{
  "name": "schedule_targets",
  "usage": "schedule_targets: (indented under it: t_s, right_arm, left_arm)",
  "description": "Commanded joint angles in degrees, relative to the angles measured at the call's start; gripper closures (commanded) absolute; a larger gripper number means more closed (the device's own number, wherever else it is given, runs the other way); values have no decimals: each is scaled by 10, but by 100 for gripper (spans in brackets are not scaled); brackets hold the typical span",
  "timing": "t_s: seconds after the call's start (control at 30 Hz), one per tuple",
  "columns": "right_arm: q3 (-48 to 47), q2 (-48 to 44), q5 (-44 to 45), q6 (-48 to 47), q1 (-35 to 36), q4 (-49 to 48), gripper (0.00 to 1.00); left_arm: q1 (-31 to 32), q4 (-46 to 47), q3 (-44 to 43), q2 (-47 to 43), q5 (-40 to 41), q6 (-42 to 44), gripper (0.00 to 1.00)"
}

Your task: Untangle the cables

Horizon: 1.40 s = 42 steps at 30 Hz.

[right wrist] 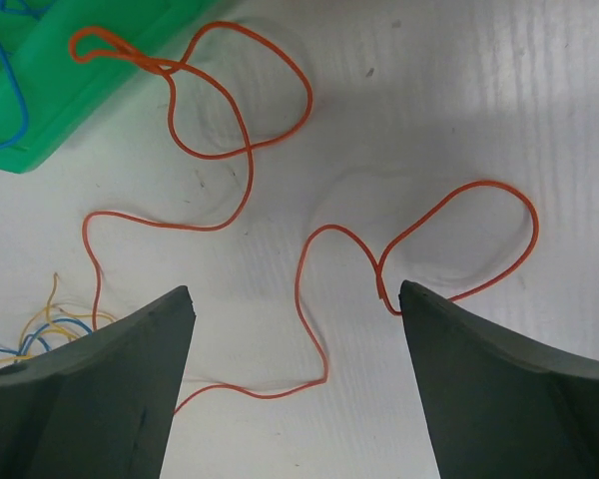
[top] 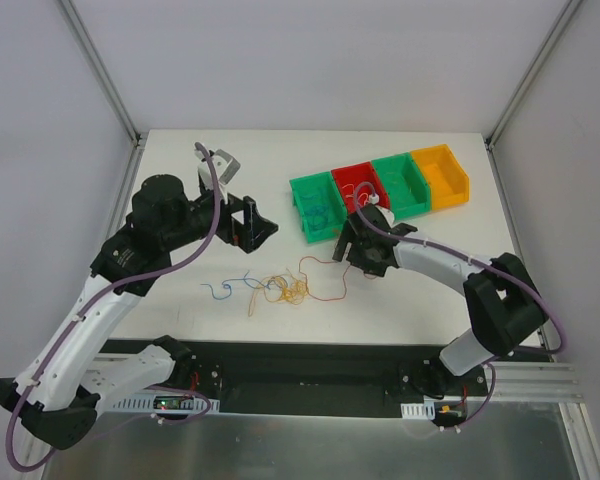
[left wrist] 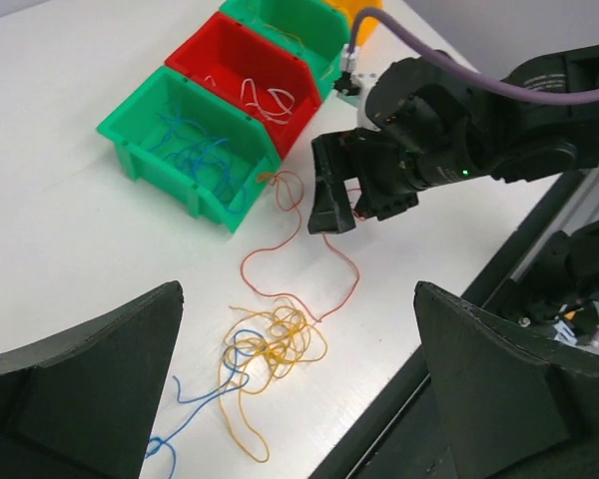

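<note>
The right gripper point(right wrist: 292, 299) hangs over the table point(top: 280, 160) with its jaws wide apart and nothing between them but bare white surface and a red wire point(right wrist: 248, 175). One bend of that wire lies just beside the inner edge of its right finger; I cannot tell whether they touch. Ahead of the jaws the red wire runs in open loops, flat on the table, and its far end lies against the corner of a green bin point(right wrist: 70, 110). To the gripper's left, cut off by its left finger, shows the edge of a yellow knot point(left wrist: 275, 344) with a blue wire point(left wrist: 195, 394) trailing away from it.

The left gripper point(left wrist: 298, 294) is held higher, jaws equally wide and empty, looking down on the knot, which lies far below and ahead of it. Open table spreads to its left. Beyond the knot, the row of bins closes off the far side: the green bin, then a red bin point(left wrist: 235, 60), a second green bin point(top: 400, 180) and an orange bin point(top: 442, 175).

Blue strands lie in the first green bin and pale ones in the red bin. How the yellow and blue strands cross inside the knot is too fine to make out.
</note>
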<state>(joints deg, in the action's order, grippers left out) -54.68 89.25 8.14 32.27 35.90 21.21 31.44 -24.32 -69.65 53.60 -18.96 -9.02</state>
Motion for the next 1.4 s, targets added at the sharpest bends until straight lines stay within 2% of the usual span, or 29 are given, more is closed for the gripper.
schedule_targets:
  t_s: [0.0,0.17,0.37,0.5,0.73,1.0,1.03,1.13,1.27,1.37]
  right_arm:
    - [8,9,13,103,17,-78,14]
    - [-52,65,119,113,45,-57,15]
    - [-150,142,205,159,81,58,15]
    - [-164,157,283,204,120,109,16]
    - [-182,196,296,205,122,132,25]
    - [-161,206,279,198,116,93,35]
    - [-156,205,278,201,115,93,37]
    - [-132,192,268,202,106,77,53]
    - [-77,159,239,175,95,17,89]
    - [-43,120,241,148,95,-9,99]
  left_arm:
    - [-2,11,41,-18,68,37,1]
    - [-4,32,86,-46,102,37,1]
    - [-4,50,103,-64,135,33,1]
    - [-4,56,106,-61,123,25,1]
    - [-12,58,108,-63,109,19,1]
    - [-20,59,108,-59,108,17,1]
    - [-20,59,108,-59,108,18,1]
    - [-20,59,109,-54,106,18,1]
    - [-20,58,111,-51,103,16,1]
    - [-20,59,112,-50,105,16,1]
